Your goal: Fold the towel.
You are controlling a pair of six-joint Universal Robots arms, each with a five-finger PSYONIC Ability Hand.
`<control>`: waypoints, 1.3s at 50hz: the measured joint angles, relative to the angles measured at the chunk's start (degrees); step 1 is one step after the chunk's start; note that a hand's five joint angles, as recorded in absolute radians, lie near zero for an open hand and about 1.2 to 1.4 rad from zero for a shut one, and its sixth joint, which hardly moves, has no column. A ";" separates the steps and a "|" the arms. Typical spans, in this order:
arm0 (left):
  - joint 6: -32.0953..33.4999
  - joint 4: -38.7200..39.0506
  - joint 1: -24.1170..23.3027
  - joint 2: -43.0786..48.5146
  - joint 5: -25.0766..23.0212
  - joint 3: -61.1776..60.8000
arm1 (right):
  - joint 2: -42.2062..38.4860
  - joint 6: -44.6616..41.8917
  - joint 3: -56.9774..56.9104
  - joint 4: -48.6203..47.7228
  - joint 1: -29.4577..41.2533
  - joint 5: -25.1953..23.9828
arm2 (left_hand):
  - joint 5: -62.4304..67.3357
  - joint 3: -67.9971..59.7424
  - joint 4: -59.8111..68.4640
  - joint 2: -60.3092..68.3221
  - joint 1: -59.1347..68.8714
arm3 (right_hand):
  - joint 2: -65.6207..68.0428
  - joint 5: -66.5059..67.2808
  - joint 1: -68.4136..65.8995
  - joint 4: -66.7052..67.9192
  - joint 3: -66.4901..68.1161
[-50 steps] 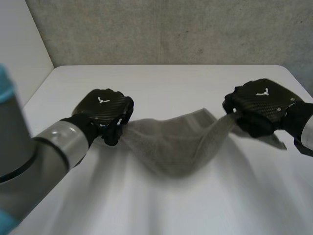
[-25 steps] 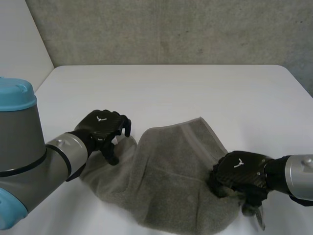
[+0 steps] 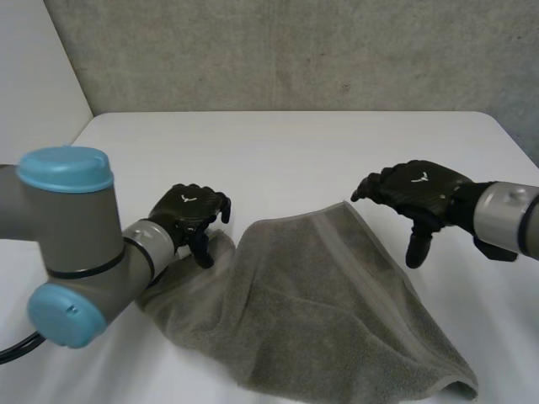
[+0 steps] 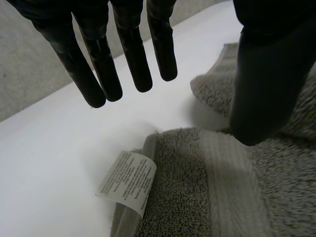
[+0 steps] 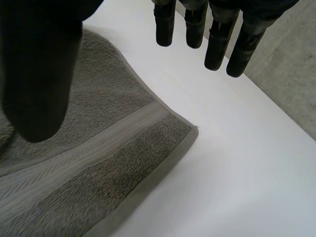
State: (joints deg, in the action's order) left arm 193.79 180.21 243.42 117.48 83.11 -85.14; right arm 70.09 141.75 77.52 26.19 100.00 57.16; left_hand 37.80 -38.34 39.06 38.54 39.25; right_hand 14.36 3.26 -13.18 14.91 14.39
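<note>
A grey towel [image 3: 320,311] lies rumpled and partly doubled over on the white table [image 3: 295,151], running from the left hand towards the near right. My left hand [image 3: 187,210] hovers over the towel's left end, open, with straight fingers [image 4: 98,59] holding nothing. Under its palm are the towel's hem [image 4: 197,197] and a white label [image 4: 126,182]. My right hand [image 3: 417,187] is open in the air just right of the towel's far corner [image 5: 195,129]. Its fingers [image 5: 217,44] are straight and apart from the cloth [image 5: 98,163].
A grey concrete wall [image 3: 295,50] stands behind the table, with a white wall [image 3: 34,84] at the far left. My left arm [image 3: 76,244] reaches over the table's near left. Bare table surface lies beyond the towel and to its right.
Both hands held the towel up by its ends, lowered it to the table and let go. The right hand then rose and moved back to the far corner.
</note>
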 measured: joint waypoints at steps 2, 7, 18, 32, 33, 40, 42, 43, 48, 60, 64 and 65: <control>-0.01 0.06 0.01 1.68 0.04 1.21 | -2.04 1.24 -2.04 -0.16 0.85 0.90 | -0.26 0.27 -0.29 -0.26 -0.29 | 0.00 0.00 0.00 0.00 0.00; -0.02 0.11 0.06 5.55 0.06 3.79 | -8.77 4.14 -8.26 -3.01 4.16 5.67 | -3.77 3.80 -3.92 -3.77 -3.85 | 0.00 0.00 0.01 0.00 0.00; 0.01 0.22 0.20 7.67 0.17 3.98 | -19.50 8.68 -15.46 -11.83 10.04 10.60 | -8.74 8.42 -7.82 -8.19 -7.88 | 0.00 0.00 0.05 0.00 0.00; 0.01 -0.60 1.39 6.93 0.56 2.86 | -29.23 17.12 -22.11 -15.25 15.72 6.99 | -9.46 9.16 -7.82 -8.89 -8.60 | 0.00 0.00 0.06 0.00 0.00; 0.04 -0.72 1.46 6.88 0.75 2.74 | -29.87 17.66 -22.58 -15.24 16.20 6.79 | -9.50 9.19 -7.82 -8.93 -8.60 | 0.00 0.00 0.06 0.00 0.00; 1.71 -1.05 1.91 6.53 2.49 1.45 | -31.97 19.08 -24.14 -15.14 18.48 5.87 | -9.51 9.20 -7.82 -8.93 -8.61 | 0.00 0.03 -0.02 0.00 0.01; 2.84 -1.05 2.21 6.47 3.05 0.93 | -32.26 19.24 -24.34 -15.12 19.06 5.58 | -9.51 9.20 -7.82 -8.93 -8.61 | 0.16 0.34 -0.86 0.16 0.13; 3.58 -1.03 2.44 6.44 3.36 0.60 | -32.36 19.32 -24.45 -15.12 19.40 5.39 | -9.51 9.20 -7.82 -8.93 -8.61 | 0.16 0.97 -1.53 0.16 0.13; 6.41 -0.86 3.49 6.36 4.07 -0.68 | -32.83 19.46 -24.84 -15.02 20.59 4.81 | -9.51 9.19 -7.82 -8.93 -8.61 | 7.90 10.73 -9.98 8.29 8.54; 7.23 -0.59 3.86 6.32 4.19 -0.95 | -33.74 19.59 -25.24 -14.27 21.17 3.60 | -3.90 4.63 -5.52 -4.78 -5.58 | 56.54 57.13 -57.75 55.04 55.95; 7.22 -0.59 3.83 6.46 4.44 -0.91 | -33.23 19.75 -25.13 -14.27 21.03 3.78 | 5.62 -5.32 4.68 4.93 4.30 | 61.58 63.99 -63.14 62.02 62.24; 7.22 -0.60 3.82 6.49 4.57 -0.89 | -32.85 19.80 -25.06 -14.29 21.00 3.85 | 11.47 -11.43 11.01 11.00 10.30 | 61.58 63.98 -63.14 62.02 62.24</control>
State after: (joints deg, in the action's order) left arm 201.01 179.62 247.25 123.97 87.68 -86.03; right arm 37.24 161.55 52.46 11.90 121.00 61.01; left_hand 49.28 -49.77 50.07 49.54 49.55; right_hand 75.93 67.24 -76.33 76.93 76.64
